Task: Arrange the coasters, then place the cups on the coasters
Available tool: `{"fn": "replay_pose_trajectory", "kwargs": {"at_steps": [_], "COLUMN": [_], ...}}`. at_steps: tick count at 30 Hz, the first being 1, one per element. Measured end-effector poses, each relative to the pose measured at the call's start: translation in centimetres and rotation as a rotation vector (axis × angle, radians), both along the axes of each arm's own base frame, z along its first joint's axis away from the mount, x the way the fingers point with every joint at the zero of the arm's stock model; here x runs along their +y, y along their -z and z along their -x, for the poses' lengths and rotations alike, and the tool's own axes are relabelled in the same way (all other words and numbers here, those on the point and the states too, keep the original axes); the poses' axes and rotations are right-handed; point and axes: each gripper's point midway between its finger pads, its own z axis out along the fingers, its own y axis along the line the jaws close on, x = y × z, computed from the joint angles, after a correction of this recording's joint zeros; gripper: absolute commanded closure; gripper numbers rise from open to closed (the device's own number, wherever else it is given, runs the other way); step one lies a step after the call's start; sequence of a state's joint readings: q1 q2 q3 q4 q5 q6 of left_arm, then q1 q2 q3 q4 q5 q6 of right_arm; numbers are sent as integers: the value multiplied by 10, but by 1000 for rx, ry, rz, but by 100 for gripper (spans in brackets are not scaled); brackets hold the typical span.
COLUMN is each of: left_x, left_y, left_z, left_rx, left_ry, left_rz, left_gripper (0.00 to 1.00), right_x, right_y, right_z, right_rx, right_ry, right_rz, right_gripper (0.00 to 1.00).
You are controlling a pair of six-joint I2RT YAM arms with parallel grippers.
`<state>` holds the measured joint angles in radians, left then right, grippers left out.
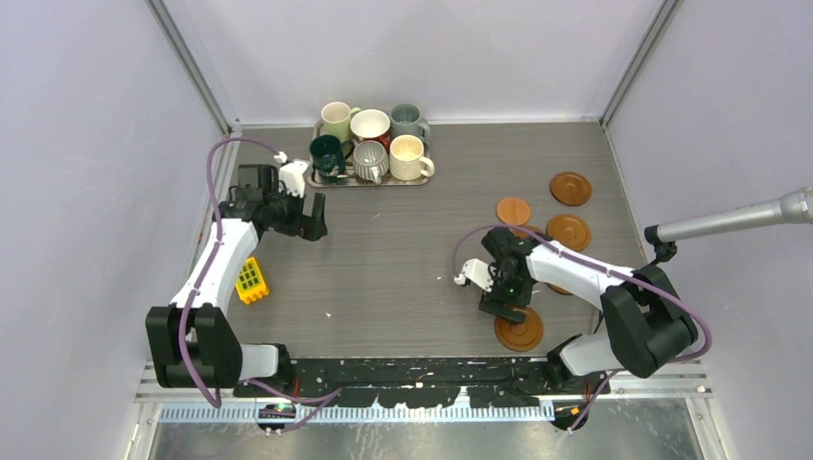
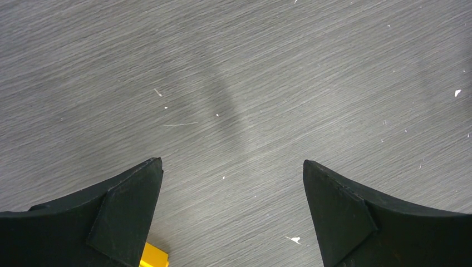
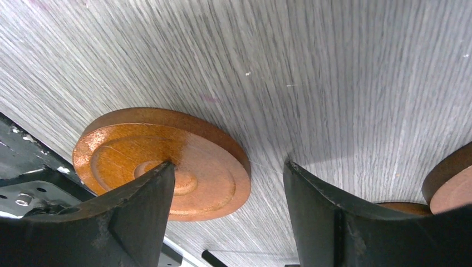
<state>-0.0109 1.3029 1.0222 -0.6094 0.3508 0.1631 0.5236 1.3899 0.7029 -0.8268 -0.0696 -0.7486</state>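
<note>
Grey wood-grain tabletop point(image 1: 403, 259) fills the floor of a booth with pale lilac walls. At its far edge a metal tray point(image 1: 383, 183) carries all six cups: pale green cup point(image 1: 337, 120), red-and-white cup point(image 1: 370, 125) and grey-blue cup point(image 1: 406, 119) in the back row, dark green cup point(image 1: 327, 153), ribbed cup point(image 1: 370, 159) and cream cup point(image 1: 408, 156) in front.

Every coaster lies on the right half, well apart from the tray. The far coaster point(image 1: 570, 188) sits nearest the right wall, the light coaster point(image 1: 514, 211) lies to its left, and the ringed coaster point(image 1: 569, 231) lies nearer than both. The near coaster point(image 1: 522, 335) point(image 3: 167, 161) lies flat close to the front edge. Brown slivers of others show beside the right arm, mostly hidden by it; the right wrist view catches two rims at its right border point(image 3: 452, 183).

The right pincer point(image 1: 505, 309) point(image 3: 228, 167) hangs low over the near coaster with its jaws apart. One finger covers the disc's centre, the other stands past its rim over bare tabletop, with a gap between rim and finger. Whether the first finger touches the wood cannot be told.

The left pincer point(image 1: 312, 216) point(image 2: 232, 167) is spread wide over bare tabletop near the tray's left end, holding nothing. A yellow block point(image 1: 252, 280) point(image 2: 153, 257) lies beside the left arm.
</note>
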Motion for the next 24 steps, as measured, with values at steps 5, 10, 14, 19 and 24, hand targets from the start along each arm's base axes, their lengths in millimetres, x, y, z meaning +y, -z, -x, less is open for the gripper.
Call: {"fn": "replay_pose_trajectory", "kwargs": {"at_steps": [5, 10, 14, 19, 24], "left_x": [0, 6, 14, 22, 30], "left_y": [1, 1, 2, 5, 5], "left_z": [0, -1, -3, -5, -6], "left_rx": [3, 4, 9, 24, 28], "left_ry": [-2, -21, -51, -87, -112], "left_rz": [2, 6, 10, 29, 52], "left_gripper": [0, 0, 0, 0, 0], "right_x": [13, 45, 84, 147, 233], "right_y": [0, 0, -2, -6, -12], "right_z": [-5, -25, -48, -92, -157], "right_rx": [15, -1, -22, -87, -177], "right_ry": [13, 22, 21, 40, 89], "right_rz": [10, -17, -46, -133, -295], "right_gripper": [32, 34, 36, 37, 37]}}
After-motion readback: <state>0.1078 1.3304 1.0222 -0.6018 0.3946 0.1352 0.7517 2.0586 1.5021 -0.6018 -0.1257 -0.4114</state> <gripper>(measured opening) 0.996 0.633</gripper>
